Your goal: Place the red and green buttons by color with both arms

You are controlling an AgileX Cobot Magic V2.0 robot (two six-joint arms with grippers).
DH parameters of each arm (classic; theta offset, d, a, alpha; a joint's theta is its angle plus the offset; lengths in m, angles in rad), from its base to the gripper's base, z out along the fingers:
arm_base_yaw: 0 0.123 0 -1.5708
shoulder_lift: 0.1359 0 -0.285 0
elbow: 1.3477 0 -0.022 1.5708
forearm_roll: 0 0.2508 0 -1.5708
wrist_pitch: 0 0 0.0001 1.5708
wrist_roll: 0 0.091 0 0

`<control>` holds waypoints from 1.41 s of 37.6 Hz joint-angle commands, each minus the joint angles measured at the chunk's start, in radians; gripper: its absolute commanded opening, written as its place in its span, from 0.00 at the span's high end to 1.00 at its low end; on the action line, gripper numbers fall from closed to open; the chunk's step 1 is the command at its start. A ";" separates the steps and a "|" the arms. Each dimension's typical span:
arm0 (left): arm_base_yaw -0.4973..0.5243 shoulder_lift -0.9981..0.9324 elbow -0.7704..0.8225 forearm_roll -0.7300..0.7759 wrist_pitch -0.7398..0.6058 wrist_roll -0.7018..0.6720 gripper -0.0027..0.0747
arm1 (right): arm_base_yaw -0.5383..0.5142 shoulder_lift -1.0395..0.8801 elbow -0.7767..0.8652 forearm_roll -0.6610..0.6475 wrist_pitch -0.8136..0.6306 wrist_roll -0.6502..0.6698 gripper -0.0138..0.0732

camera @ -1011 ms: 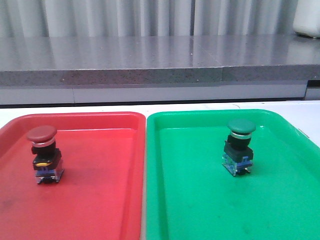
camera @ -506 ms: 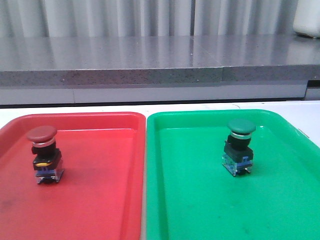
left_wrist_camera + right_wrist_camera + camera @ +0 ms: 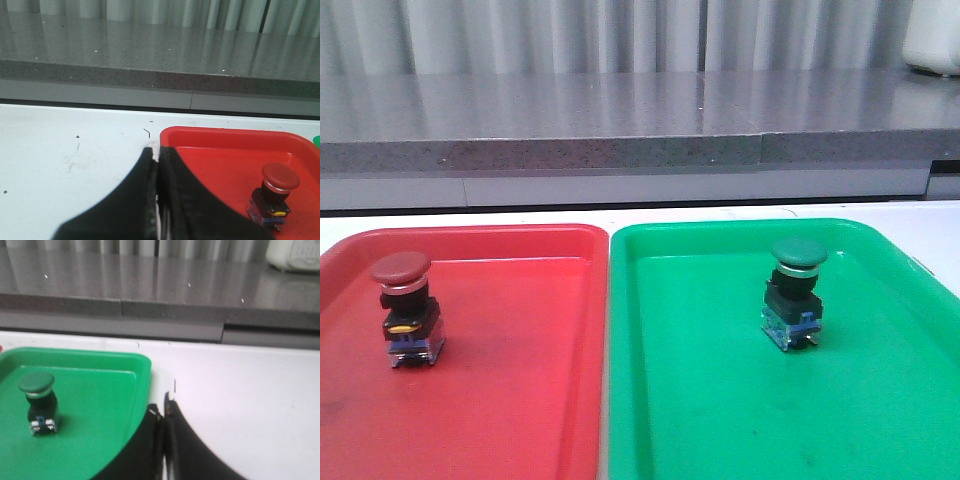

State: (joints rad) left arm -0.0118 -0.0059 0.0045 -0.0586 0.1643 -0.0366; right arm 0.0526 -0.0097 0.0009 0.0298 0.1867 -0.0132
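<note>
The red button [image 3: 408,310] stands upright in the red tray [image 3: 520,400], toward its left side. It also shows in the left wrist view [image 3: 274,195]. The green button [image 3: 796,295] stands upright in the green tray [image 3: 740,420], and shows in the right wrist view [image 3: 39,402]. My left gripper [image 3: 158,152] is shut and empty, over the red tray's left rim, well apart from the red button. My right gripper [image 3: 162,407] is shut and empty, over the green tray's right rim, apart from the green button. Neither gripper shows in the front view.
The two trays lie side by side on a white table [image 3: 60,150]. A grey stone ledge [image 3: 620,120] runs along the back. A white object [image 3: 935,40] sits on the ledge at the far right.
The front view has shifted very slightly, so the trays and buttons sit a few pixels further left. The buttons stand as before.
</note>
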 commanded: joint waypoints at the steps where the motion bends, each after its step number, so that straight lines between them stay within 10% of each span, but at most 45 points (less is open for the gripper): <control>1: 0.001 -0.014 0.024 -0.012 -0.088 -0.007 0.99 | -0.020 -0.017 0.025 0.009 -0.113 -0.016 0.92; 53: 0.001 -0.014 0.024 -0.012 -0.088 -0.007 0.99 | -0.020 -0.017 0.020 0.004 -0.077 -0.016 0.92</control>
State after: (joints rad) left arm -0.0118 -0.0059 0.0045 -0.0592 0.1643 -0.0366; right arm 0.0408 -0.0097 0.0279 0.0335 0.1891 -0.0217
